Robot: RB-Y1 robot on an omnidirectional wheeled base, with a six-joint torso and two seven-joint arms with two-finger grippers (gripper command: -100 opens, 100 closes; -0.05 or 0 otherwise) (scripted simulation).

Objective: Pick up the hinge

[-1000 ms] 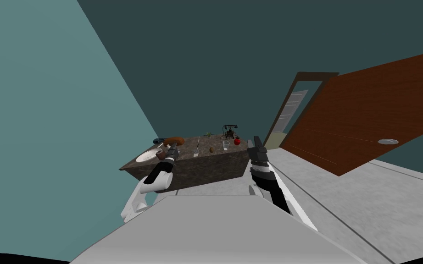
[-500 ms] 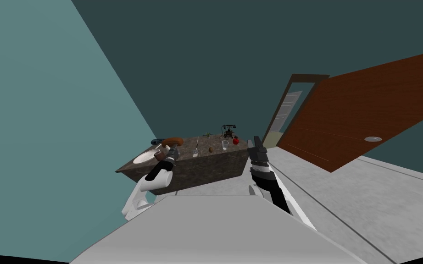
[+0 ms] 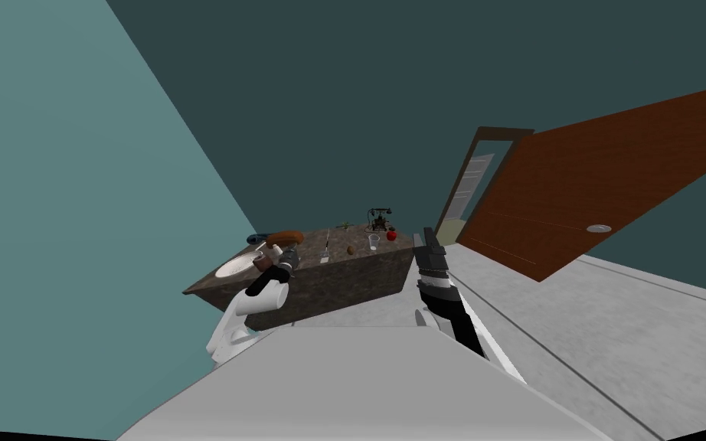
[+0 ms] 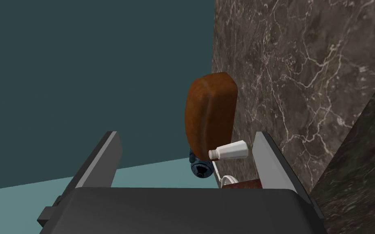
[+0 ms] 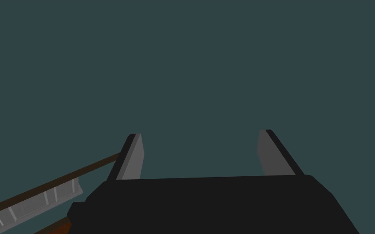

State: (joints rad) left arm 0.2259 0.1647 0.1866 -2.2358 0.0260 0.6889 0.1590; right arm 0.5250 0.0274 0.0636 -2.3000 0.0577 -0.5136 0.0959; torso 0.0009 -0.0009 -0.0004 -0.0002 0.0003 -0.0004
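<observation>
A dark marble table (image 3: 344, 282) stands ahead by the teal wall. Near the middle of its top lies a thin pale piece (image 3: 328, 246), possibly the hinge; it is too small to tell. My left gripper (image 3: 292, 254) hovers over the table's left end and is open (image 4: 186, 136). Beyond its fingers are a brown loaf (image 4: 211, 111), a white shaker (image 4: 229, 151) lying on its side and a blue round thing (image 4: 201, 169). My right gripper (image 3: 426, 236) is raised off the table's right corner, open (image 5: 200, 134) and holding nothing.
On the table are also a white plate (image 3: 235, 266), a clear cup (image 3: 374, 242), a red apple (image 3: 391, 235), a small brown lump (image 3: 351, 249) and a dark old telephone (image 3: 379, 220). A brown door (image 3: 612, 184) stands open at the right beside a doorway (image 3: 472, 187). Grey floor spreads right.
The whole head view has shifted, so I have moved: table and door sit further left in the picture. My left gripper stays over the table's left end. The right arm holds still.
</observation>
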